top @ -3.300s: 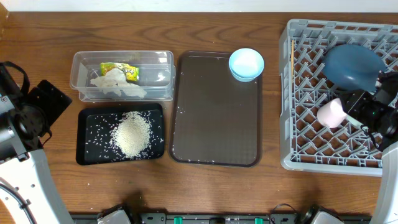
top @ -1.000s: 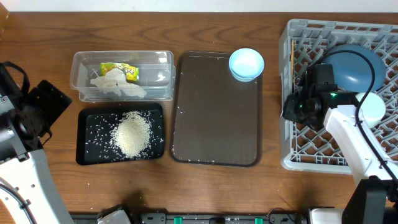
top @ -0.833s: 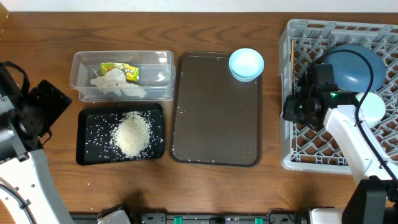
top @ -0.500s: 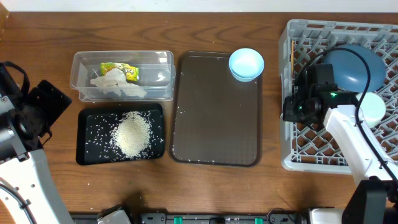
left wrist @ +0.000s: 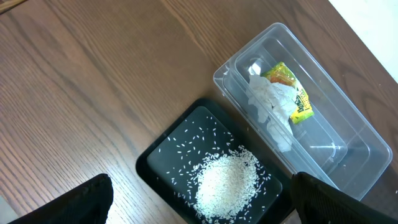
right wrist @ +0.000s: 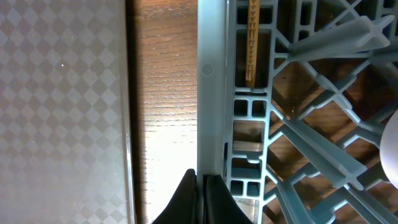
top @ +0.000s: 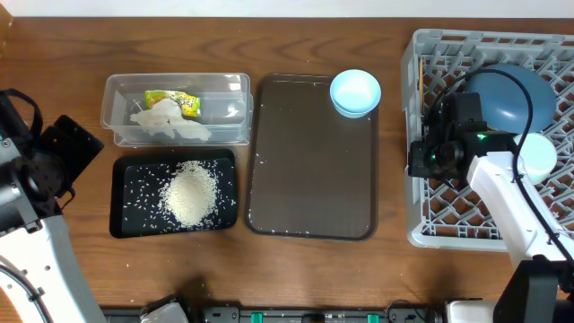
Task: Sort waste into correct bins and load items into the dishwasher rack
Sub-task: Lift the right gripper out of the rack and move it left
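Note:
The grey dishwasher rack (top: 430,220) fills the right side and holds a dark blue dish (top: 511,90) and a pale round vessel (top: 538,154). My right gripper (top: 414,160) is shut, pinching the left rim (right wrist: 211,93) of the rack between its fingertips (right wrist: 186,186). A light blue bowl (top: 355,92) sits on the far right corner of the brown tray (top: 309,161). The clear tub (top: 121,90) holds tissue (left wrist: 267,102) and a green-and-yellow wrapper (left wrist: 292,93). Rice (top: 190,193) lies heaped in the black tray (top: 126,170). My left gripper (left wrist: 202,205) hangs open to the left of that tray.
A thin wooden stick (top: 421,85) lies along the rack's left wall. A strip of bare table (right wrist: 168,93) separates the brown tray from the rack. The left arm (top: 36,170) stands at the table's left edge.
The right gripper has closed onto the rack's left rim, and the rack has shifted very slightly. Earlier it let go of a pink cup in the rack and came across. The left arm has not moved.

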### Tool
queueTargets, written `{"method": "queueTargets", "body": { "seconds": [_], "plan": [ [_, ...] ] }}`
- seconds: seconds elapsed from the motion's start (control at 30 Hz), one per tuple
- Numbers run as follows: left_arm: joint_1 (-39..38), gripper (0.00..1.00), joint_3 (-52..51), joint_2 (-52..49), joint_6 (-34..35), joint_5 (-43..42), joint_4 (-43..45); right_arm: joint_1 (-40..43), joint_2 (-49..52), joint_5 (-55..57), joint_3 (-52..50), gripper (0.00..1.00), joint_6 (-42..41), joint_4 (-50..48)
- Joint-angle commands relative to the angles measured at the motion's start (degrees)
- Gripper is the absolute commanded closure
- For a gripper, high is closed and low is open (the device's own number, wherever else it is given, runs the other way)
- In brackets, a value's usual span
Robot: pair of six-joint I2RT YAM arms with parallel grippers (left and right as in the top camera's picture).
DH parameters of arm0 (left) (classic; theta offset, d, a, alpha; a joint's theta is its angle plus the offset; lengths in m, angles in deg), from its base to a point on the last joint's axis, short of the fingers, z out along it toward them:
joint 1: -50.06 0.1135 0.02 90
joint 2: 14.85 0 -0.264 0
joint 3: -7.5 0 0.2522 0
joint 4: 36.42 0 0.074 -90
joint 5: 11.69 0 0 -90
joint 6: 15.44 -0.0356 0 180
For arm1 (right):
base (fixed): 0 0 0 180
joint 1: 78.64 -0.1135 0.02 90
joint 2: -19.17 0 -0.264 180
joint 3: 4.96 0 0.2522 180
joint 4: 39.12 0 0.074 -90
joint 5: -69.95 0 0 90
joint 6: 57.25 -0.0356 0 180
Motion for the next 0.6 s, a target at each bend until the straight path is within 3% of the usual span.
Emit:
{"method": "queueTargets", "body": {
  "seconds": [0.0,0.13,0.43,0.53,0.57],
  "plan": [
    [0.26,0.07,0.37,-0.22,-0.15,0.5,-0.02,0.02,0.39,2.29,-0.39,0.89,0.79,1.03],
    [0.26,0.07,0.37,-0.22,-0.15,0.5,-0.04,0.02,0.39,2.1,-0.11,0.69,-0.85,1.11],
    [0.26,0.07,0.37,-0.22,-0.15,0.5,-0.04,0.07,-3.52,1.33,6.6,0.6,-1.14,5.55],
    [0.26,0.07,0.37,-0.22,-0.15,0.5,-0.04,0.07,-5.86,-3.54,10.16,0.59,-1.2,5.01],
    [0.26,0.07,0.37,-0.22,-0.15,0.5,-0.02,0.07,-6.78,-6.62,11.32,0.41,-1.2,4.24]
  ]
}}
